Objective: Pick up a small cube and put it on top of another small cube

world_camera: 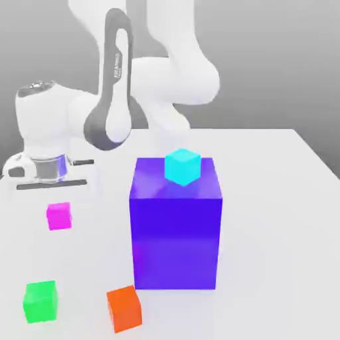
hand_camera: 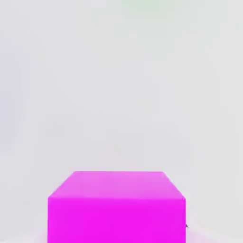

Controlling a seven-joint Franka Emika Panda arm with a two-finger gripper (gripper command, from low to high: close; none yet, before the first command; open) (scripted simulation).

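The white counter (world_camera: pixel 292 199) spreads under everything. The white arm (world_camera: pixel 166 73) folds over it from the back and comes down on the exterior view's left. The big purple-blue block (world_camera: pixel 176 232) stands near the middle of the counter, well apart from where the arm ends.

The hand (world_camera: pixel 52 186) hangs low over the counter on that same left side and points downward. Its fingers are spread wide open. Whether they are pinching anything cannot be made out.

The relation that matters is a vertical one. The small magenta-pink cube (world_camera: pixel 58 216) sits right under the hand in the exterior view, a shade toward the viewer. In the hand view the same cube (hand_camera: pixel 115 209) looms very close, squarely in line with the camera, with its top face showing and its edges running straight. The cube has no long axis, so no particular turn of the wrist looks called for, and the faces seem already squared to the hand.

The likely resting places lie elsewhere. The cyan cube (world_camera: pixel 182 166) sits on top of the big block, off to the exterior view's right and higher up. The orange cube (world_camera: pixel 124 309) and the green cube (world_camera: pixel 40 301) sit on the counter nearer the viewer. The green one is almost straight in front of the magenta cube, so it is probably the shorter carry.
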